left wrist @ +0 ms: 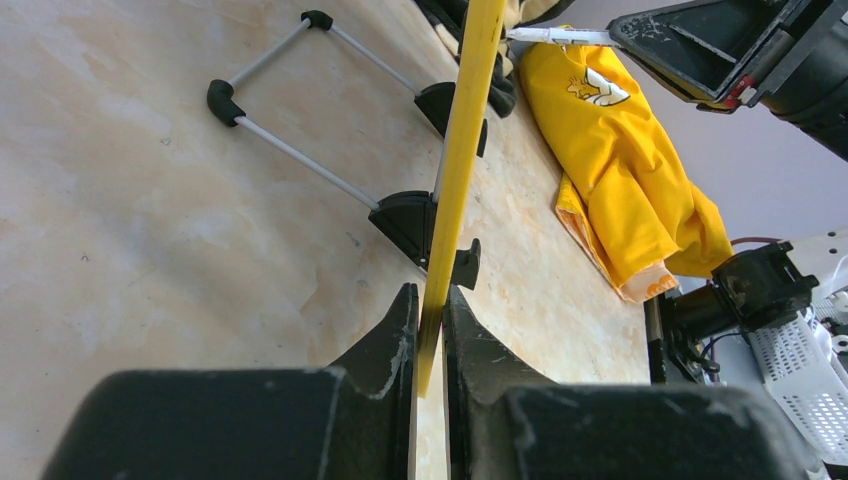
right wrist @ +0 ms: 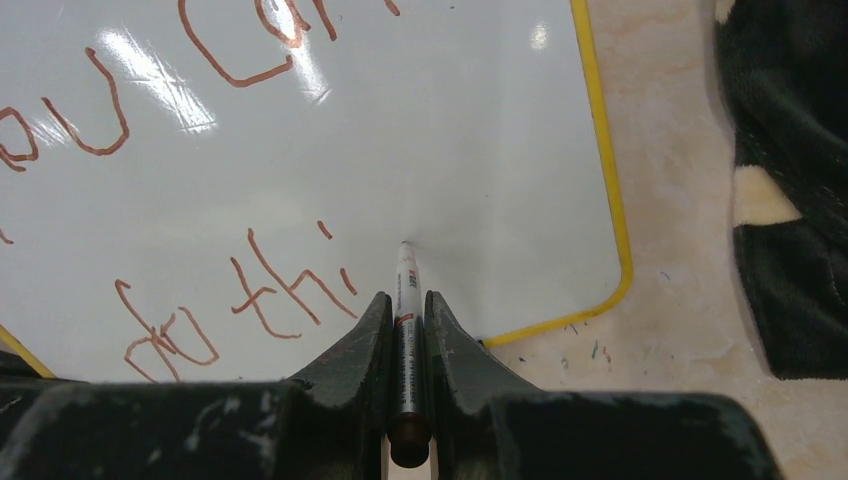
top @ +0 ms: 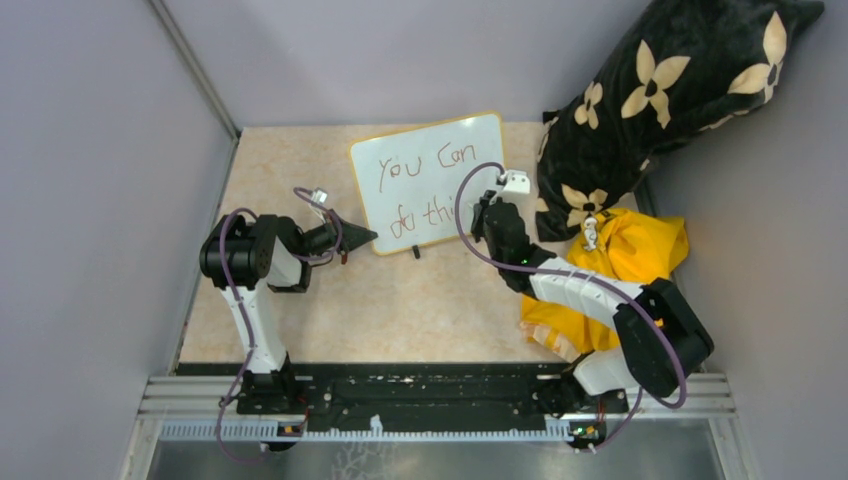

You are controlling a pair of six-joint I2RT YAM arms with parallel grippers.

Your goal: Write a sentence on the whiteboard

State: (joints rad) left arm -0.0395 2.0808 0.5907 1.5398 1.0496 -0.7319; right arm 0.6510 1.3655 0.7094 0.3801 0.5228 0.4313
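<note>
The whiteboard (top: 430, 178) stands toward the far edge of the worktop (top: 400, 300), about midway along it, leaning back on its black feet (left wrist: 412, 215) and a thin wire stand. Its yellow frame runs round a glossy white face turned toward the arms.

The left hand (left wrist: 430, 300) is pressed together on the board's near left corner, and the yellow frame edge is pinched between its two fingers. The right hand (right wrist: 405, 300) pinches a marker (right wrist: 405, 272) lengthwise between its fingers. The marker's tip touches the white face in the lower right part of the board, just right of the last written stroke.

The sentence (top: 418, 165) is in thin reddish-brown strokes on two lines. The upper line reads "You Can" and the lower one reads "do thi" so far. In the top view the right arm covers the end of the lower line.

A black cushion (top: 650, 90) with cream flower shapes lies at the far right corner of the worktop, just beside the board's right edge. A yellow garment (top: 645, 250) is bunched along the right edge, partly under the right arm
</note>
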